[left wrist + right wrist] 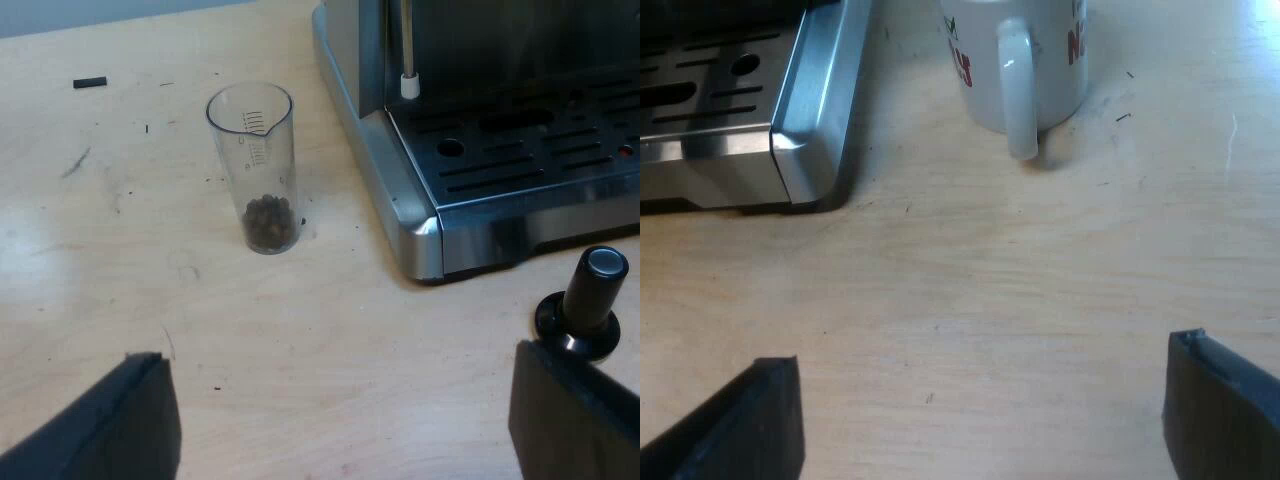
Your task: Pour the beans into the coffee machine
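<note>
Measuring glass (255,170) stands upright on the table (100,260), just beside the espresso machine (400,200), off its base corner. Beans (268,222) sit as a small dark heap at the bottom; most of the glass is empty. Clear plastic w/ printed scale marks and a small pour lip on the rim, a tall narrow cylinder w/ its long axis vertical.

Key relation: the glass is ahead of the left gripper (340,358), beyond the fingertips and well apart, slightly off the centre line toward the finger away from the machine. L gripper is spread wide w/ nothing between its fingers. My read: L arm is the nearer one, so the grasp is its job. Go fwd, straddle the wall mid-height, keep it vertical.

Machine is brushed metal w/ rounded corners, a slotted drip tray (530,150) and a thin steam wand (408,60) w/ a pale tip. Tamper (590,300), black knob on a round base, stands near the machine's front, close to one L finger. Risk: clipping it.

Right gripper (982,352) hangs over bare wood, also wide open and empty, near the machine's other corner (810,110). White glossy mug (1015,60) w/ red lettering has its handle toward the gripper.
</note>
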You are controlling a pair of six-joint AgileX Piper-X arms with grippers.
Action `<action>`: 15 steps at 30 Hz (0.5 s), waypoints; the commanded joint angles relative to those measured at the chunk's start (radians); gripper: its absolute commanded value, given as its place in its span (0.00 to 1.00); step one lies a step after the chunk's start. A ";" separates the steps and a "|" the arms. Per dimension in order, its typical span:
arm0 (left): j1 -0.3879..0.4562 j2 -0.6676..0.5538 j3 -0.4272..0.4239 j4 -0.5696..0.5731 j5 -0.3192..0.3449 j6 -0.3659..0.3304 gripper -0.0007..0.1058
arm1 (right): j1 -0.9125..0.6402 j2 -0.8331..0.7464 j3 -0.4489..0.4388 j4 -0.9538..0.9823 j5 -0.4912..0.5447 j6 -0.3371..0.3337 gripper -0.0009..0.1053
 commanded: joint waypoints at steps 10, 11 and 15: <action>-0.005 -0.029 -0.025 -0.012 -0.002 -0.010 0.66 | -0.004 -0.012 -0.050 -0.002 -0.049 -0.006 0.75; -0.005 -0.021 -0.038 -0.012 -0.007 -0.010 0.66 | -0.004 0.004 -0.069 -0.002 -0.063 -0.009 0.75; -0.005 0.017 -0.077 -0.012 -0.009 -0.010 0.71 | -0.004 0.069 -0.138 -0.002 -0.104 -0.008 0.75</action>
